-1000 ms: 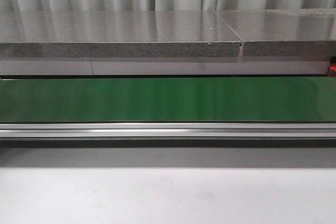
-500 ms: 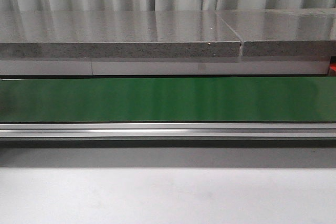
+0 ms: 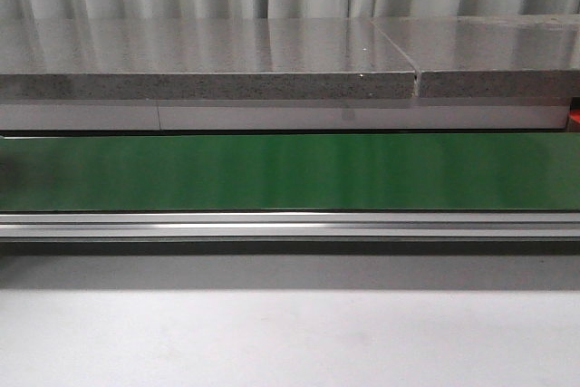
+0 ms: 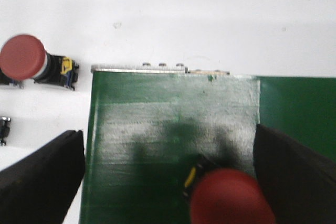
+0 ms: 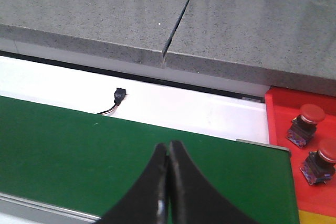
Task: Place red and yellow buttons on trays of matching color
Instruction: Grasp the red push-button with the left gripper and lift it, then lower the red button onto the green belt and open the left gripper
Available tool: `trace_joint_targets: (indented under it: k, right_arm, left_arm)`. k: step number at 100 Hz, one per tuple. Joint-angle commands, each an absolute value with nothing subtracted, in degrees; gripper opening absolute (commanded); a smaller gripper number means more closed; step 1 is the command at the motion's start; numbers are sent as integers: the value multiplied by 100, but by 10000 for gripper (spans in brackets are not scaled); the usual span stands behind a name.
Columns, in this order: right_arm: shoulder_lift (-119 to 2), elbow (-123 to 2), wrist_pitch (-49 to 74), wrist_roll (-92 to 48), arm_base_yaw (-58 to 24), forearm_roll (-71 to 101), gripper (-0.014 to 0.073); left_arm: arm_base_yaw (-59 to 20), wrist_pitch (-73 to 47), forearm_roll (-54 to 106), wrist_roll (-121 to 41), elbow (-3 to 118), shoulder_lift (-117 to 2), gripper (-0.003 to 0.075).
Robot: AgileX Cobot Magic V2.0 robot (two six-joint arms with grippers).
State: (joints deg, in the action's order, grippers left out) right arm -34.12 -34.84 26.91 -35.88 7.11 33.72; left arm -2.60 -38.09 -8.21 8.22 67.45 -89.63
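In the left wrist view a red button [image 4: 231, 199] stands on the green belt [image 4: 157, 124] between the wide-apart fingers of my left gripper [image 4: 168, 148]. The gripper is open and the button sits close to one finger [image 4: 294, 177]. A second red button [image 4: 23, 59] lies on its side on the white table beside the belt's end. My right gripper [image 5: 169, 149] is shut with nothing in it, hovering over the belt. The red tray [image 5: 281, 129] holds two red buttons [image 5: 304, 123] [image 5: 321, 160]. A strip of yellow tray [image 5: 315, 217] shows in front of it. No yellow button shows.
A thick grey stone slab [image 3: 208, 61] runs behind the green conveyor belt [image 3: 290, 169], with an aluminium rail [image 3: 290, 224] along its front. A small black connector with wires [image 5: 118, 96] lies on the white surface. Another small part [image 4: 4, 129] shows at the left wrist view's edge.
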Motion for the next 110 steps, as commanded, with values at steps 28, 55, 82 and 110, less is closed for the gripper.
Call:
trace_joint_targets:
  k: [28,55,82,110]
  right_arm:
    - [-3405,-3621,2349,-3642,707,3487,-66]
    - [-3405,-3621,2349,-3642,707,3487,-66]
    - [-3405,-3621,2349,-3642,707,3487,-66]
    - [-3405,-3621,2349,-3642,707,3487,-66]
  left_arm:
    - [8,-3703,-775,833,7502,-8752,629]
    - [988,-3842,-643,857,7502,-8906,629]
    - [1849,-3964,-643,857,7502,-9345,629]
    - [2208,-3704,-643,857,7502,-9948,629]
